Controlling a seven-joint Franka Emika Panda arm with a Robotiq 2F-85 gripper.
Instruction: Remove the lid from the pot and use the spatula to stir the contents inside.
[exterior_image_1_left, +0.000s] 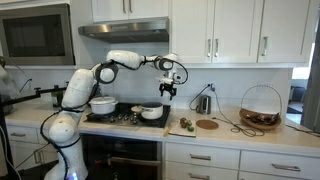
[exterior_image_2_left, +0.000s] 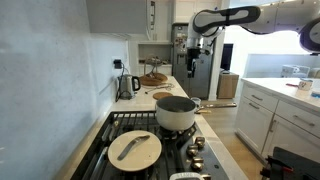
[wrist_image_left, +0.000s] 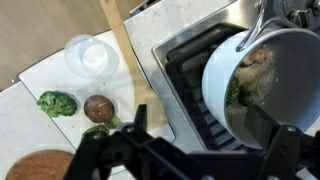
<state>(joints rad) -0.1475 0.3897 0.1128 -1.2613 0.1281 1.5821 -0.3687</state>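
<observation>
The small white pot (exterior_image_1_left: 152, 112) (exterior_image_2_left: 176, 113) stands on a stove burner with no lid on it. In the wrist view the pot (wrist_image_left: 215, 85) holds green and brown food. My gripper (exterior_image_1_left: 168, 91) (exterior_image_2_left: 193, 45) (wrist_image_left: 205, 120) hangs open and empty well above the pot's counter side. Its dark fingers (wrist_image_left: 137, 118) frame the pot's rim and the stove grate. A clear round piece (wrist_image_left: 90, 55) lies on the counter; I cannot tell if it is the lid. The spatula is in view on the counter.
A larger white pot with a domed top (exterior_image_1_left: 103, 104) (exterior_image_2_left: 134, 148) sits on another burner. On the counter lie broccoli (wrist_image_left: 57, 102), a brown round item (wrist_image_left: 98, 107) and a round wooden board (exterior_image_1_left: 206, 124). Farther along are a kettle (exterior_image_1_left: 203, 103) and a wire basket (exterior_image_1_left: 260, 108).
</observation>
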